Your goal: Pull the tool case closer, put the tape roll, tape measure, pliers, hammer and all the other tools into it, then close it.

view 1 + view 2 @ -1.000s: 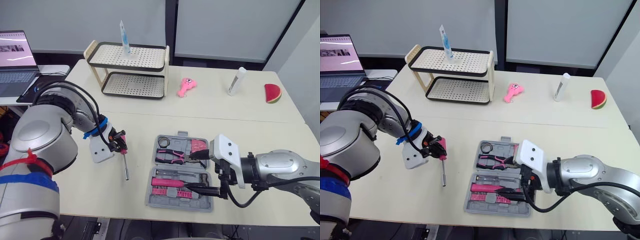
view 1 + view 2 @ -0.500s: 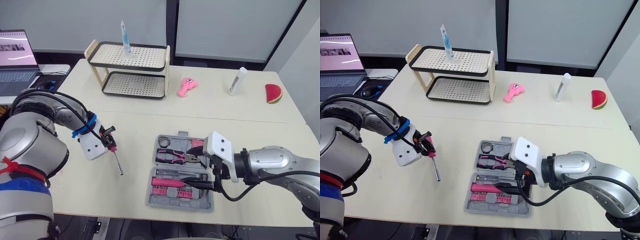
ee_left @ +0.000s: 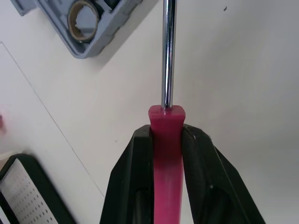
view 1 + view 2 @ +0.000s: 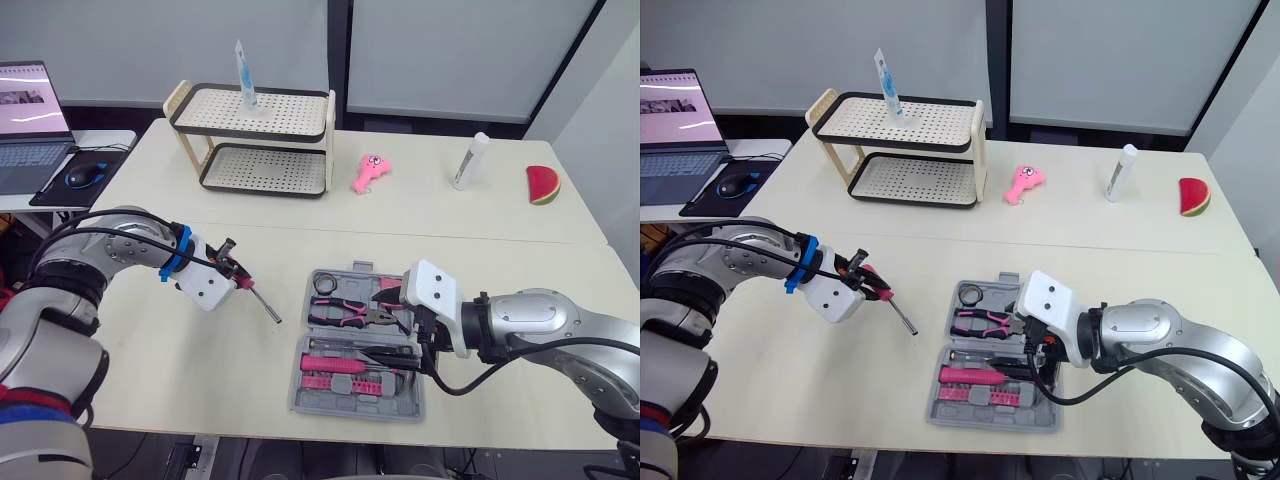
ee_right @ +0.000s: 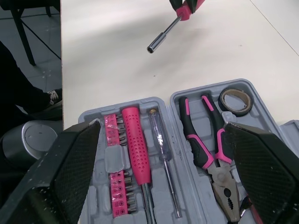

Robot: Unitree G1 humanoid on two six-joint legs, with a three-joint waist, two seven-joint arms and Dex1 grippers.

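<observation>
From the head views, found the tool case (image 4: 352, 412) lying open at the near side of the table (image 4: 200, 370), right of centre, with the tape roll (image 4: 324, 284) and pliers (image 4: 345, 315) already bedded in its far half and a pink-handled tool (image 4: 335, 363) in its near half. Found the left gripper (image 4: 238, 276) left of the case, clamped on the pink handle of a bit driver (image 4: 266, 306), with the steel shaft slanting toward the case but well short of it. Found the right gripper (image 4: 405, 330) hanging over the case's right half, hiding part of a pink-red item in the far right pocket (possibly the tape measure, too covered to say). From the left wrist view, confirmed both fingers (image 3: 133, 186) pinched tight on the handle, with the shaft aimed past the case corner holding the tape roll. From the right wrist view, saw the right gripper spread wide and empty above the case, with a clear-handled screwdriver (image 5: 162, 140) and a strip of bits (image 5: 116, 186) seated beside the pink-handled tool. Judged the pull-in done and most of the packing too. Left to do, by that reading: carry the driver across, seat it in a free slot, then fold the case shut.
</observation>
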